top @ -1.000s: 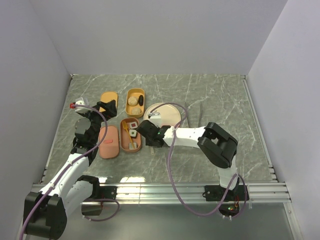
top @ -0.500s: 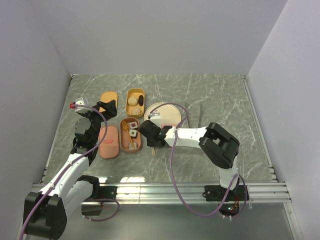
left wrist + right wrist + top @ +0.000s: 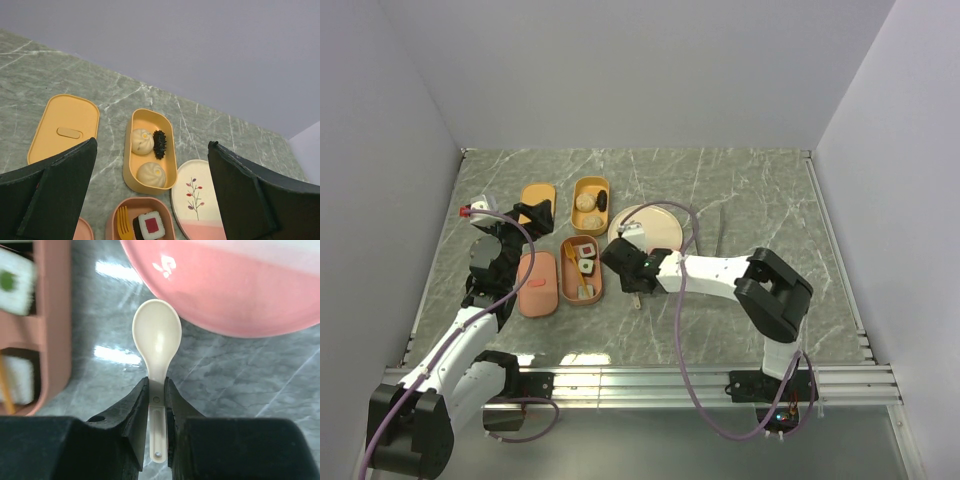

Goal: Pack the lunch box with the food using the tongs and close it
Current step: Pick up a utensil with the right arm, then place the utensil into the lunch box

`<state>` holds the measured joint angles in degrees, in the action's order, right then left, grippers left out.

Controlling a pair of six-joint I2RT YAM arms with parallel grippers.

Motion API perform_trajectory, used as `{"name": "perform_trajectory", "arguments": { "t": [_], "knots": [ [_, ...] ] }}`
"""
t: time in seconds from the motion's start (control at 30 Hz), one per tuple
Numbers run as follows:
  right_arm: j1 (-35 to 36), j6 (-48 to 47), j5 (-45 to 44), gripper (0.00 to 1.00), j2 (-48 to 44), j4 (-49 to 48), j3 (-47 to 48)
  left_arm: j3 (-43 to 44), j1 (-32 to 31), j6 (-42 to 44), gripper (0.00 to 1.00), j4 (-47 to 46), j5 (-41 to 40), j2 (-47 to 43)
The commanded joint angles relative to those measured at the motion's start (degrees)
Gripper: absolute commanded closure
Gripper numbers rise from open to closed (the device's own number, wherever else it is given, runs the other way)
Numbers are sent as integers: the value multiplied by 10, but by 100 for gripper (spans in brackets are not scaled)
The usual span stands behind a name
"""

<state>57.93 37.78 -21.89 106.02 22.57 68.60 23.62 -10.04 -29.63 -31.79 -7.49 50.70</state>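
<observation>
Tongs point(image 3: 721, 228) (faint, probably) well right of right tool point(image 3: 631, 285) clamping spoon point(image 3: 156, 337).

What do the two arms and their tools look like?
The left arm and right arm have white tubular links and bulky black joints. A mauve cable loops along each. The left tool and right tool are black, with two thick wedge-shaped fingers. A green light shows on the right arm.

Left pincer point(image 3: 152, 142) raised, spread wide, right pincer point(image 3: 156, 381) low, clamped on spoon point(image 3: 156, 335) handle
</observation>
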Motion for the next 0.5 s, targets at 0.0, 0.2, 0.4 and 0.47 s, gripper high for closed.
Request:
{"name": "perform_trajectory", "arguments": {
  "t": [0.0,0.2,0.4,0.47],
  "knots": [
    [3,-50,-11,96,-45,-17,38,7,3,3,1,-12,-7,-13],
    [13,-76,18,95,-20,-43,87,6,3,3,0,-11,-8,-15],
    [18,-97,61,95,11,-70,139,7,3,2,1,-12,-5,-11],
    [19,-103,69,95,30,-73,162,7,3,1,1,-12,-6,-10]
  ]
}}
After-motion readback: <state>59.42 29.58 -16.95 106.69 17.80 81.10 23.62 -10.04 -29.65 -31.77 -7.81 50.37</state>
